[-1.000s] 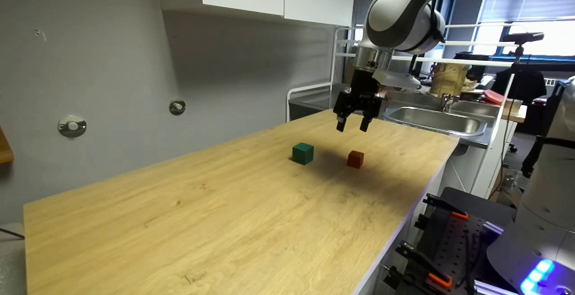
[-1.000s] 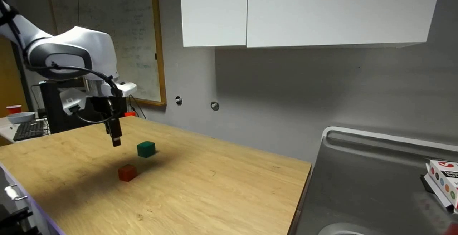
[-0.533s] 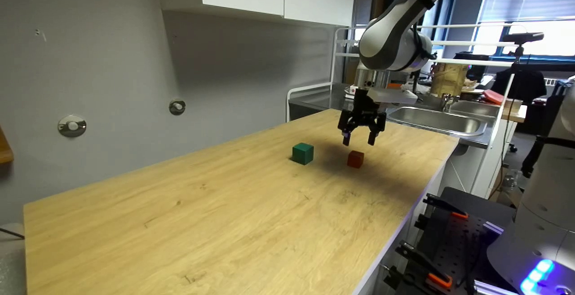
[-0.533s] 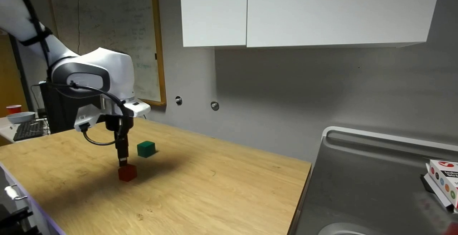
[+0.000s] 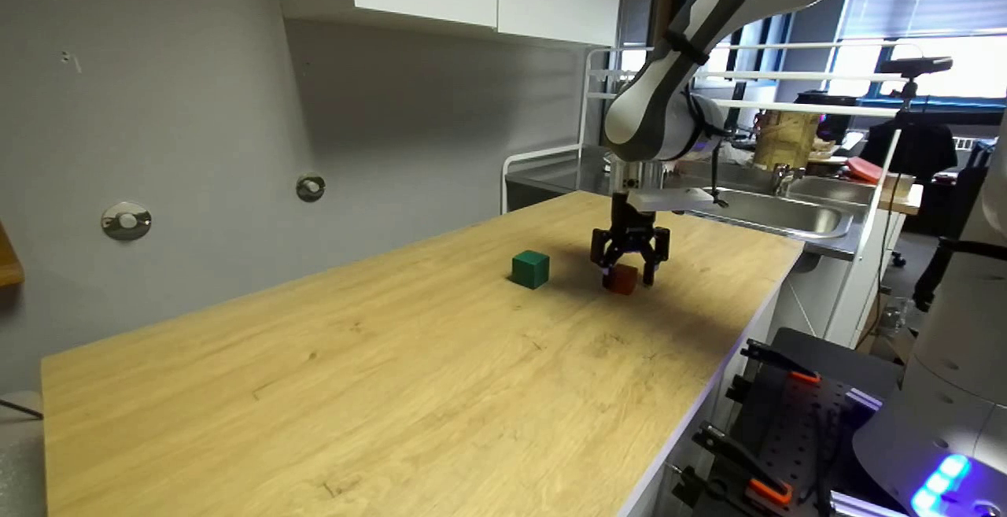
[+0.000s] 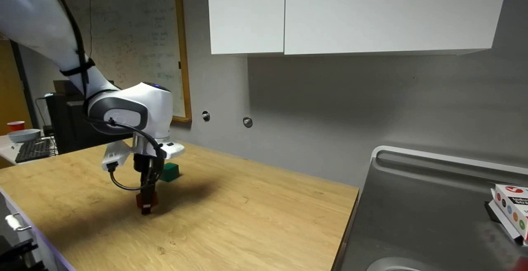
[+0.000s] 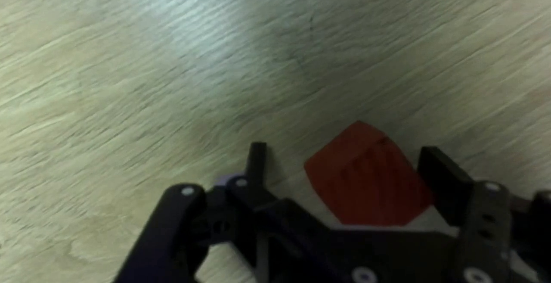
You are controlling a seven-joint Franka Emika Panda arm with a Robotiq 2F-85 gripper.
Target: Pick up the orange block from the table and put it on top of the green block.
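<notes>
I have block A point(image 5: 626, 281) on the table point(image 5: 315, 383), between the parted jaws of my gripper point(image 5: 628, 278); in the wrist view it sits just beside the jaw at picture right, a gap to the left one, contact not readable. Block B point(image 5: 530, 270), in an exterior view: on the table left of A, apart from it; sink point(image 5: 763, 214) beyond the table's far edge, to the right. In an exterior view I log the counter point(image 6: 412, 205) right of the table, a box point(image 6: 513, 207) on it, and the wall point(image 6: 313, 147) behind, with a cabinet point(image 6: 371, 11) above.
</notes>
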